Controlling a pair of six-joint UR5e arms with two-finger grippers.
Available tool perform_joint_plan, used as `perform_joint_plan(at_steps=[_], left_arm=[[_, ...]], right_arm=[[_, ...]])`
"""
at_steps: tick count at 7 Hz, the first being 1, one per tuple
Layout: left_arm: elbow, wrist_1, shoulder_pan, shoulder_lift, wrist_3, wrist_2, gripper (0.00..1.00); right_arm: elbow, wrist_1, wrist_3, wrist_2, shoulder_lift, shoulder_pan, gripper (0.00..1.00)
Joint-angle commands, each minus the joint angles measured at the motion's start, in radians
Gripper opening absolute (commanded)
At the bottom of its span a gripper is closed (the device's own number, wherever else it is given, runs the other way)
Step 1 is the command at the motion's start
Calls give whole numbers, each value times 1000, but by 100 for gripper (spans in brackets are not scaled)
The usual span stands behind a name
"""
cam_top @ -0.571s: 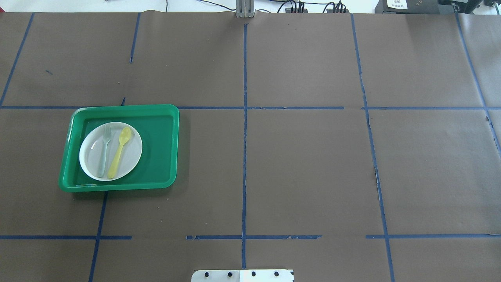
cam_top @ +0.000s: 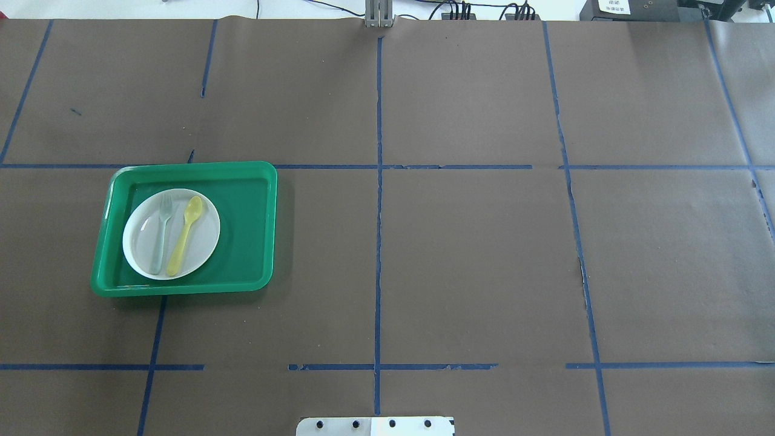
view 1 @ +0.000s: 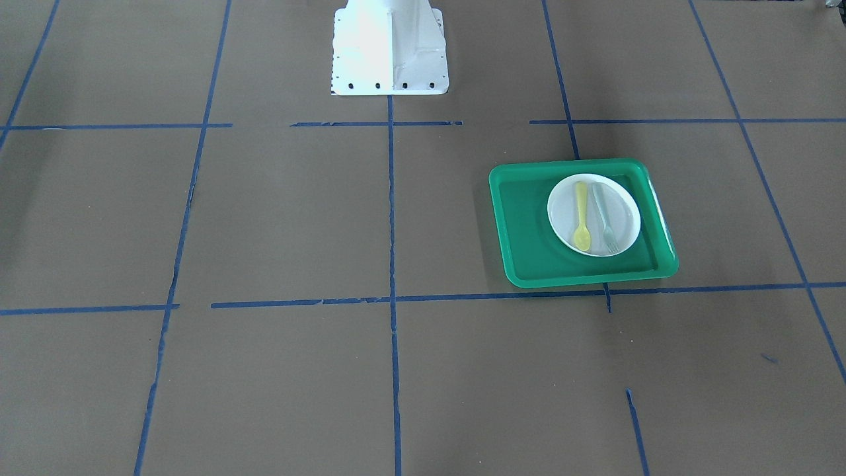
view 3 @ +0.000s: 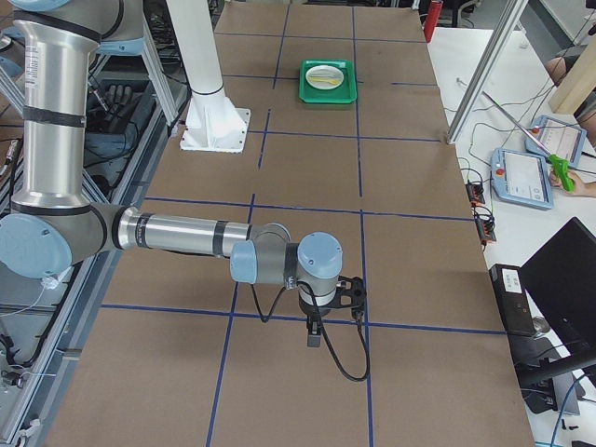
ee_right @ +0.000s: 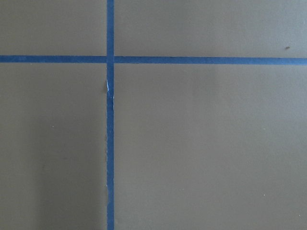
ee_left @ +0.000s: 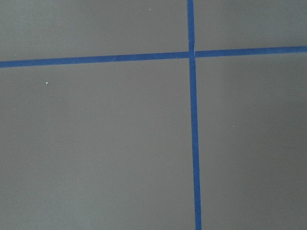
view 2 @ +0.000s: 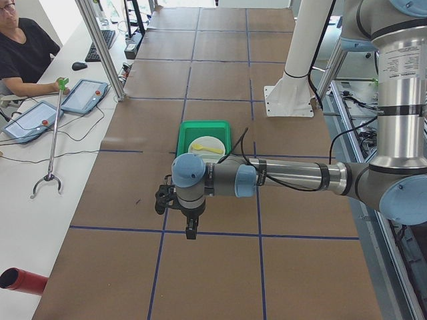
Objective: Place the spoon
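The yellow spoon (cam_top: 184, 235) lies on a white plate (cam_top: 204, 241) next to a pale grey-green fork (cam_top: 162, 233), inside a green tray (cam_top: 249, 224) on the table's left half. It also shows in the front-facing view (view 1: 581, 215). Neither gripper appears in the overhead or front-facing views. The left gripper (view 2: 190, 233) shows only in the exterior left view, hanging over the table well short of the tray. The right gripper (view 3: 314, 337) shows only in the exterior right view, far from the tray. I cannot tell whether either is open or shut.
The table is brown paper (cam_top: 472, 254) with a grid of blue tape lines (cam_top: 378, 242). The robot's white base (view 1: 390, 46) stands at the table's edge. Both wrist views show only paper and tape. An operator (view 2: 23, 53) sits beside the table with tablets.
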Motion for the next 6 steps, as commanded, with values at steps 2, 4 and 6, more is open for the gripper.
perform_joint_plan(at_steps=[2,4,6], left_arm=[[-199,0,146,-41,-255,-1,100],[-266,0,319,-132,-401,-1,100],[-265,2,449,-235,-568,31,100]], right_arm=[[0,2,1,0,0,0,100],[0,0,-1,0,0,0,100],[0,0,-1,0,0,0,100]])
